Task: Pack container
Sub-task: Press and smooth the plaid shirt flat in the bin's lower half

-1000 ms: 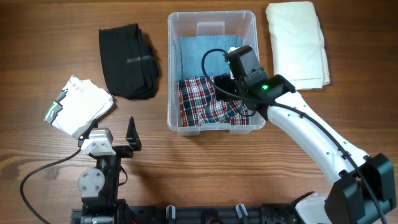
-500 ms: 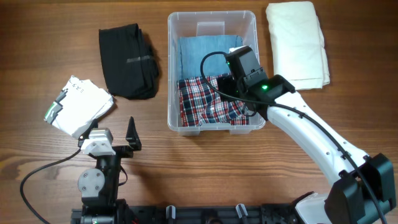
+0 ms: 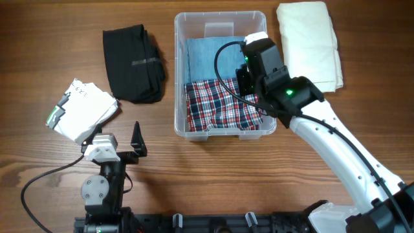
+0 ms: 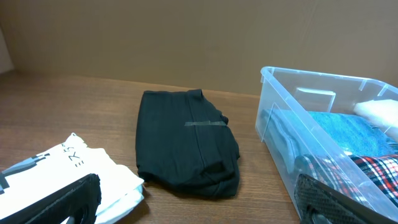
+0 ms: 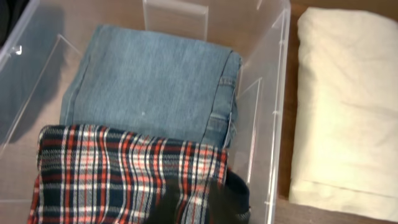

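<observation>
Overhead: your right gripper (image 3: pixel 246 96) is raised closed above the plaid garment, over the container (image 3: pixel 180 65) at the table's (image 3: pixel 52 188) 12 o'clock. Left wrist: your left gripper (image 4: pixel 193 211) is hanging open. Right wrist: if cloth is pinched (can't tell), lifting is risking unfolding it.

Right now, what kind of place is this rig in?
Probably a lab bench set up for packing trials, not a home: bare wooden table, plain brown backdrop, and a black garment and cream garment staged beside the clear container.
</observation>
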You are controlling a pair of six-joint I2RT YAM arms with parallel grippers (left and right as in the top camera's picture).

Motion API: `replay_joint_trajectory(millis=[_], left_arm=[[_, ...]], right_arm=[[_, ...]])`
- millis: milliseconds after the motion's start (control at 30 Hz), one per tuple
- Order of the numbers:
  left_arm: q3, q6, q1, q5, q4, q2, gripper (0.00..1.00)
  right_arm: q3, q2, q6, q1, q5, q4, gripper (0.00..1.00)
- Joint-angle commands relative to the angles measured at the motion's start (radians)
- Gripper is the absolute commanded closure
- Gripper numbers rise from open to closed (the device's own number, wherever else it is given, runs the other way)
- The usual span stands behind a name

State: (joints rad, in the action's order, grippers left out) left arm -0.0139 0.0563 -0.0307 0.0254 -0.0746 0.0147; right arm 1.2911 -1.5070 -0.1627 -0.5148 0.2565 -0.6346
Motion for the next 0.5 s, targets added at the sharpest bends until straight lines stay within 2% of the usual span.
replay_joint_trajectory(millis=[0,100,233,467], left_arm=[[0.007,-0.019,0.006,0.008,0.000,-0.005,0.00],[0.007,-0.019,0.006,0.008,0.000,-0.005,0.00],[0.007,-0.019,0.006,0.008,0.000,-0.005,0.00],[0.007,-0.019,0.006,0.008,0.000,-0.005,0.00]], right_arm=[[0.010,-0.042,0.002,-0.006,-0.018,-0.009,0.96],[0.009,-0.083,-0.001,-0.005,-0.016,-0.018,0.96],[0.009,-0.142,-0.090,-0.005,0.045,-0.066,0.96],[0.009,-0.266,-0.201,-0.004,0.035,-0.152,0.96]])
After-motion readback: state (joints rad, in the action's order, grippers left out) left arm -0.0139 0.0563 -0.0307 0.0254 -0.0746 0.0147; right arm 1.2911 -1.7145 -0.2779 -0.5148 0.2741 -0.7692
